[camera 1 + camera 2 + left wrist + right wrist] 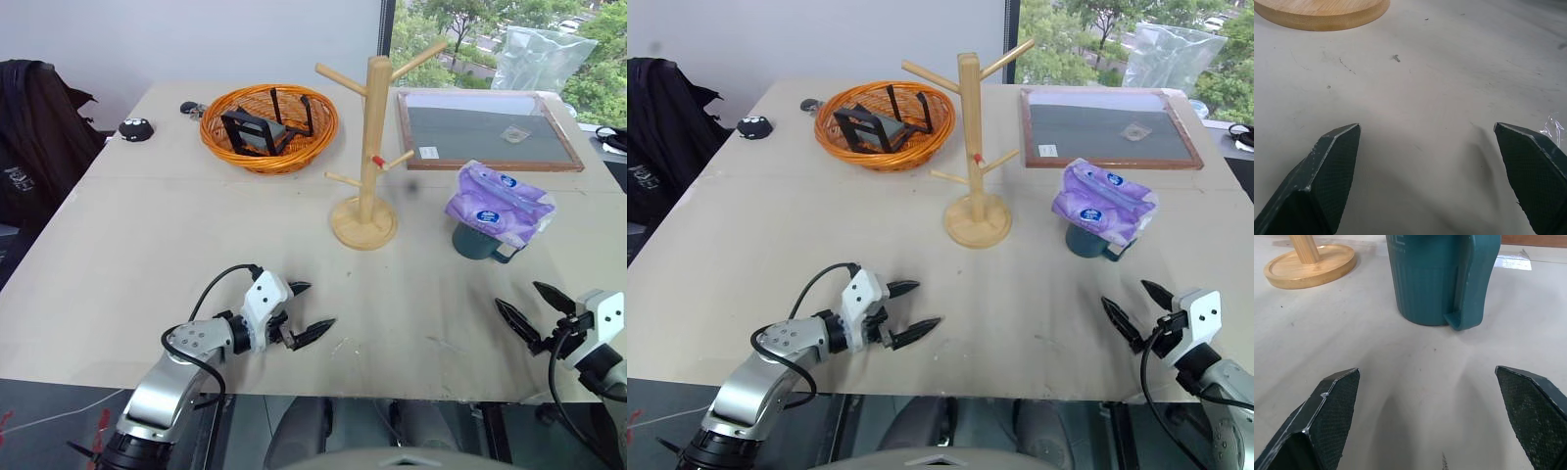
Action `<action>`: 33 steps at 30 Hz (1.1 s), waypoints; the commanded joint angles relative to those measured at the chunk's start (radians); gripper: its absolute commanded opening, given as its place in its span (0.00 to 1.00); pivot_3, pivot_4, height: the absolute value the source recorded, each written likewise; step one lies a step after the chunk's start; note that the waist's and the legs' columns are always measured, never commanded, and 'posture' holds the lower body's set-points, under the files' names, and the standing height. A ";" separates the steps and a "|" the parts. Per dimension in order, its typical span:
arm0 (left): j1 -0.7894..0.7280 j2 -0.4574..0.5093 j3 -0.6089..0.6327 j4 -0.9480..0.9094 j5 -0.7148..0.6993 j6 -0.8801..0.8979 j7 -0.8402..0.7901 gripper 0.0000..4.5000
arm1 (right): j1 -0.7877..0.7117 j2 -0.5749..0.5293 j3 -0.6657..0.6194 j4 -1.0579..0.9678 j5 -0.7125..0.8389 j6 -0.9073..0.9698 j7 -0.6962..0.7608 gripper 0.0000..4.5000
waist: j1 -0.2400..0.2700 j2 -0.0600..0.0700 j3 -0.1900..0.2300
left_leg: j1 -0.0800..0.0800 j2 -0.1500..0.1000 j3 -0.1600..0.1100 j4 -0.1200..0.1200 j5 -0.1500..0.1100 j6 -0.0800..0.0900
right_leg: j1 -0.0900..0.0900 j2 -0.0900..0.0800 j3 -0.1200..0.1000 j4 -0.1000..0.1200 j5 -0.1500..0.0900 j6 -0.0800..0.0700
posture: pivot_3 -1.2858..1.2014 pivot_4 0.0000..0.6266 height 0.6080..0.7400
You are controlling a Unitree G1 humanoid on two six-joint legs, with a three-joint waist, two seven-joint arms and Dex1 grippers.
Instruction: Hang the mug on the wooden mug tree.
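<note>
Beige bench (pixel 147 255) carries one of each task item. One wooden mug tree (pixel 370 147) stands upright at centre frame, slightly above the middle, on its round disc base. Four pegs are countable, one of them red-tipped, all bare. One mug (pixel 480 243), teal, sits on the bench right of centre, well apart from the tree, loop handle turned toward the lower right. One purple packet (pixel 500 203) lies on top of the mug and covers its mouth, so its rim cannot be seen. In the right wrist view the mug (pixel 1442 279) stands upright with the handle toward the camera and the tree's base off to the side.

One orange wicker basket (pixel 269 125) is at upper centre-left, holding black frame-like parts; their count is unclear. One wood-framed dark board (pixel 485 129) lies at upper right. Two small dark objects sit at upper left near the bench edge, the bigger one (pixel 136 128) rounded; a clear plastic bag (pixel 544 57) shows at top right.

Two grippers, both near the bottom edge. Left gripper (pixel 308 311), lower left of centre, has its two fingers spread wide and holds nothing. Right gripper (pixel 534 307), lower right corner, is also spread wide and empty, aimed toward the mug but well short of it.
</note>
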 commanded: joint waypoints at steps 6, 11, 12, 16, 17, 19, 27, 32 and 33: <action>-0.016 -0.018 0.022 -0.001 -0.022 -0.017 -0.006 1.00 | -0.021 -0.036 -0.022 0.024 -0.015 -0.065 0.024 0.99 | 0.000 0.000 0.000 | 0.000 0.000 0.000 0.000 0.000 0.000 | 0.000 0.000 0.000 0.000 0.000 0.000 | 0.52 0.24 0.98; -0.016 -0.022 0.032 -0.006 -0.025 -0.020 -0.005 1.00 | -0.024 -0.038 -0.018 0.035 -0.019 -0.077 0.026 0.99 | 0.000 0.000 0.000 | 0.000 0.000 0.000 0.000 0.000 0.000 | 0.000 0.000 0.000 0.000 0.000 0.000 | 0.52 0.24 0.98; -0.016 -0.022 0.032 -0.007 -0.024 -0.020 -0.006 1.00 | -0.021 -0.042 -0.020 0.036 -0.025 -0.082 0.027 0.99 | 0.000 0.000 0.000 | 0.000 0.000 0.000 0.000 0.000 0.000 | 0.000 0.000 0.000 0.000 0.000 0.000 | 0.52 0.24 0.98; -0.026 -0.015 0.034 -0.012 -0.027 -0.014 -0.016 1.00 | 0.019 -0.088 -0.046 0.018 -0.049 -0.103 0.056 0.99 | 0.002 0.000 0.001 | 0.000 0.000 0.000 0.000 0.000 0.000 | 0.000 0.000 0.000 0.000 0.000 0.000 | 0.52 0.24 0.98; -0.033 -0.006 0.030 -0.014 -0.023 -0.014 -0.025 1.00 | 0.028 -0.105 -0.066 0.009 -0.043 -0.103 0.062 0.99 | 0.003 0.000 0.001 | 0.000 0.000 0.000 0.000 0.000 0.000 | 0.000 0.000 0.000 0.000 0.000 0.000 | 0.52 0.24 0.98; -0.057 0.009 0.028 -0.020 -0.019 -0.014 -0.041 1.00 | 0.036 -0.150 -0.119 -0.019 -0.026 -0.093 0.069 0.99 | 0.002 0.000 0.001 | 0.000 0.000 0.000 0.000 0.000 0.000 | 0.000 0.000 0.000 0.000 0.000 0.000 | 0.52 0.24 0.98; -0.198 0.028 0.036 -0.096 -0.153 0.074 -0.118 1.00 | -0.043 -0.380 -0.277 -0.266 0.078 0.105 0.043 0.99 | -0.005 0.000 0.003 | 0.000 0.000 0.000 0.000 0.000 0.000 | 0.000 0.001 0.000 0.000 0.000 0.000 | 0.52 0.24 0.98; -0.332 0.016 0.004 -0.126 -0.214 0.134 -0.138 1.00 | -0.316 -0.455 -0.047 -0.354 0.128 0.264 -0.022 0.99 | -0.003 -0.003 0.004 | -0.001 0.000 0.000 0.001 0.000 0.000 | 0.000 0.001 -0.001 0.000 0.000 0.000 | 0.52 0.24 0.98; -0.346 0.015 -0.003 -0.128 -0.212 0.137 -0.137 1.00 | -0.355 -0.454 -0.004 -0.346 0.108 0.269 -0.023 0.99 | -0.003 -0.003 0.004 | -0.001 -0.001 0.000 0.002 0.000 0.000 | 0.000 0.001 -0.001 0.000 0.000 0.000 | 0.52 0.24 0.98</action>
